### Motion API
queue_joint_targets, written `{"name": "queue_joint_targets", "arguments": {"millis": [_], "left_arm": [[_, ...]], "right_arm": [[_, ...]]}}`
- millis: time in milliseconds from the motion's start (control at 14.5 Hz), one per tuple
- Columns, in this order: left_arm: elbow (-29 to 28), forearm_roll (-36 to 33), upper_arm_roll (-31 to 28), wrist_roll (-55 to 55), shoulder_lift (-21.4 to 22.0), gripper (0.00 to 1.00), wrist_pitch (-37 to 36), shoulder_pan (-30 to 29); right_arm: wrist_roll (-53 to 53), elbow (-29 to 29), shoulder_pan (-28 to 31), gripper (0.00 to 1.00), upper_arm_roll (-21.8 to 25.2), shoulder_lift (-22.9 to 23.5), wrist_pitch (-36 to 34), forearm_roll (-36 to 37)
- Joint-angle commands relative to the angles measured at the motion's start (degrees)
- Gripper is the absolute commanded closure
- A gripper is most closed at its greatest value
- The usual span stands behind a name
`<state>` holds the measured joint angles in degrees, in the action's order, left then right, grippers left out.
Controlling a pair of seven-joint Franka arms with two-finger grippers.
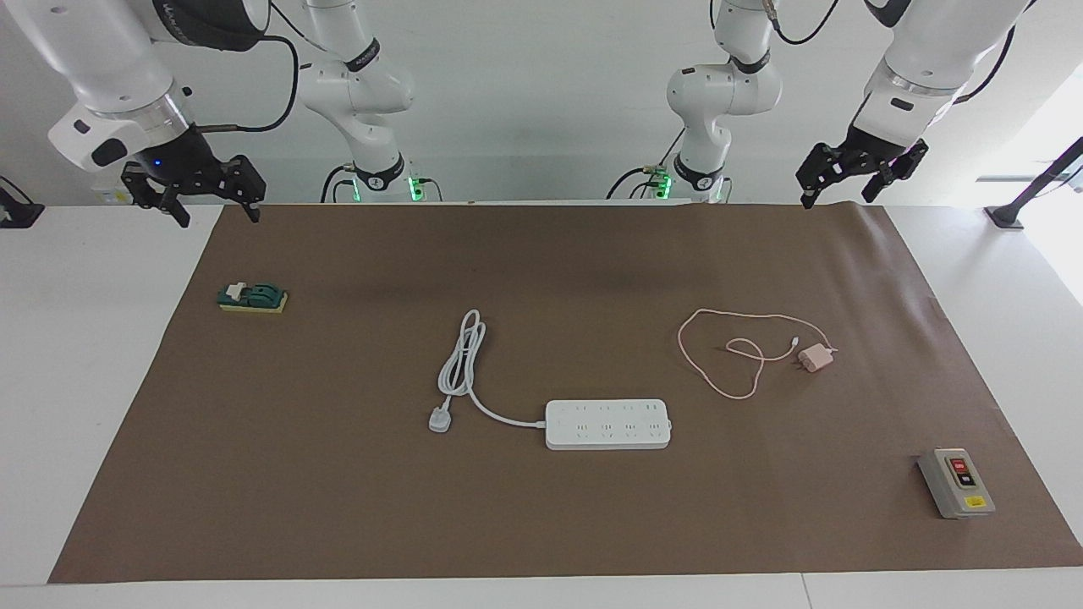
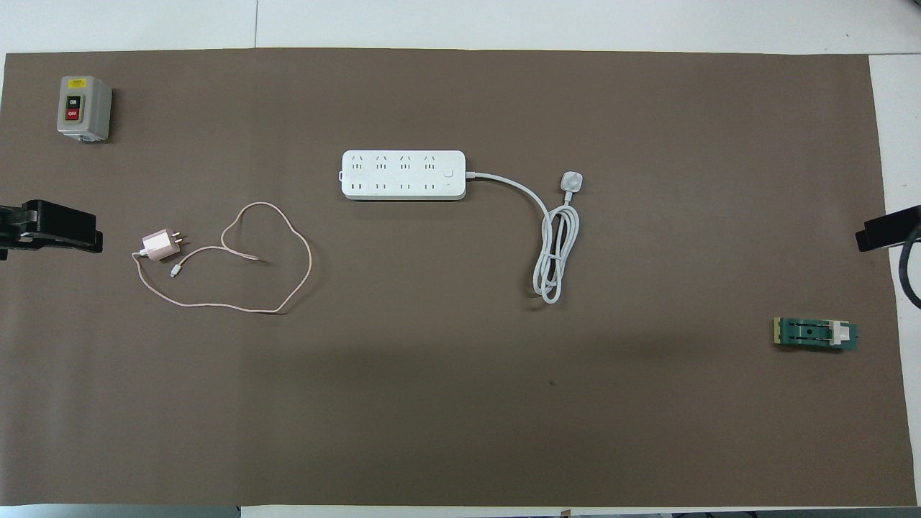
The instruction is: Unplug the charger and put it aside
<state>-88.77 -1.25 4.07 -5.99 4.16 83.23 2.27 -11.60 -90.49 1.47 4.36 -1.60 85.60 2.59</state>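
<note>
Both arms wait raised at their own ends of the bench: the left gripper [image 1: 861, 176] and the right gripper [image 1: 195, 196] each hang with jaws spread and gripping nothing. Unplugged, the charger [image 1: 816, 358] lies on the brown mat [image 1: 541, 524] (prongs bare, pink cable [image 1: 719, 355] looped beside it), well apart from the white power strip [image 1: 608, 424], toward the left arm's end. A grey switch box [image 1: 956, 483] sits farther from the robots.
</note>
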Motion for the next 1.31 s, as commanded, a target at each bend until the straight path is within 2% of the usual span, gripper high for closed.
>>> {"name": "queue_joint_targets", "arguments": {"millis": [0, 275, 1238], "left_arm": [[-0.1, 0.5, -1.0, 3.1, 1.4, 0.00, -0.7, 1.0], [-0.1, 0.6, -0.8, 8.4, 1.6, 0.00, -1.9, 0.9], [0.0, 2.1, -0.5, 5.7, 1.1, 0.00, -1.6, 0.7]], "right_arm": [[1.0, -1.4, 1.0, 0.00, -1.0, -1.3, 0.8, 0.9], [1.1, -1.4, 0.9, 0.00, -1.0, -1.3, 0.6, 0.9], [1.1, -1.4, 0.9, 0.00, -0.9, -1.3, 0.6, 0.8]]}}
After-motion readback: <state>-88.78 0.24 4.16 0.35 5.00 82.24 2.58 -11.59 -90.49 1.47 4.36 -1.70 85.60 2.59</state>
